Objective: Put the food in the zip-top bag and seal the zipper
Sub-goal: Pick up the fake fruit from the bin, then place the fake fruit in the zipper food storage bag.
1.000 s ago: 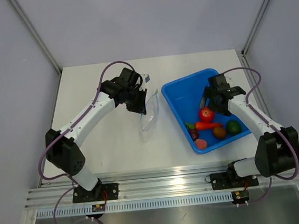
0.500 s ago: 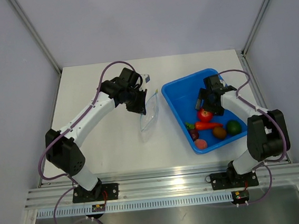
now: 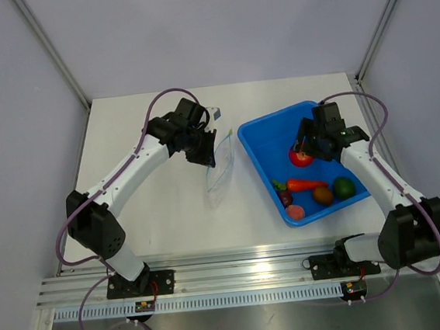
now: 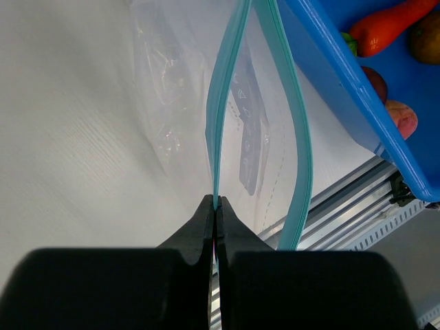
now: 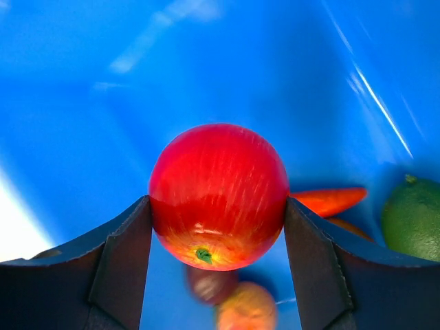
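Squarely between right fingers [image 5: 117, 268]: red fruit [image 5: 218, 196]

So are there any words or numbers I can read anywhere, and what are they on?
Nothing here can be read.
zip-top bag: a dark patch with faint marks shows on or through the clear plastic, too blurred to read.
small boards on the front rail below the arm bases: too small to tell whether they carry any writing.
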You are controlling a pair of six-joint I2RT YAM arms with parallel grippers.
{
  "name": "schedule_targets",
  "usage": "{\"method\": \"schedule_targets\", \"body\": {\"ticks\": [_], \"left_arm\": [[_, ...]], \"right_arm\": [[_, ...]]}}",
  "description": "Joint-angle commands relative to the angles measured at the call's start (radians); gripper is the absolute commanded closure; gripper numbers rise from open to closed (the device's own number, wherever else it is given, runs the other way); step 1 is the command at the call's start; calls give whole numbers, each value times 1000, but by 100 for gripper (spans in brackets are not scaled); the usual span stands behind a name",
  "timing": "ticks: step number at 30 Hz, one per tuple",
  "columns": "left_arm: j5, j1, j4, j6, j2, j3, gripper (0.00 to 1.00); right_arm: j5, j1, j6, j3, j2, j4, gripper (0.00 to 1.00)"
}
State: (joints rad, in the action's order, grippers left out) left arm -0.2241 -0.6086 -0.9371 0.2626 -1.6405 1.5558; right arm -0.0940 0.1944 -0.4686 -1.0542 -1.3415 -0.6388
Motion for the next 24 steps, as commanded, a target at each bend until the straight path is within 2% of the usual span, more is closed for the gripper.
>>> {"method": "schedule_targets", "body": {"ticks": [1, 3, 6, 8, 13, 24], "left_arm": [[-4, -5, 32, 9, -5, 44, 100], [-11, -5, 35, 12, -8, 44, 100], [-17, -5, 43, 18, -12, 43, 100], [-24, -5, 47, 29, -13, 40, 100], [-86, -16, 109, 101, -22, 33, 100], [-89, -49, 130, 132, -51, 64, 100]], "right_arm": [[129, 40, -7, -110, 122, -4, 52], [132, 106, -37, -165, 142, 10, 52], [109, 282, -73, -239, 121, 59, 52], [148, 350, -100, -268, 104, 97, 52], [218, 384, -137, -282, 53, 174, 52], [304, 415, -214, -205, 28, 304, 52]]}}
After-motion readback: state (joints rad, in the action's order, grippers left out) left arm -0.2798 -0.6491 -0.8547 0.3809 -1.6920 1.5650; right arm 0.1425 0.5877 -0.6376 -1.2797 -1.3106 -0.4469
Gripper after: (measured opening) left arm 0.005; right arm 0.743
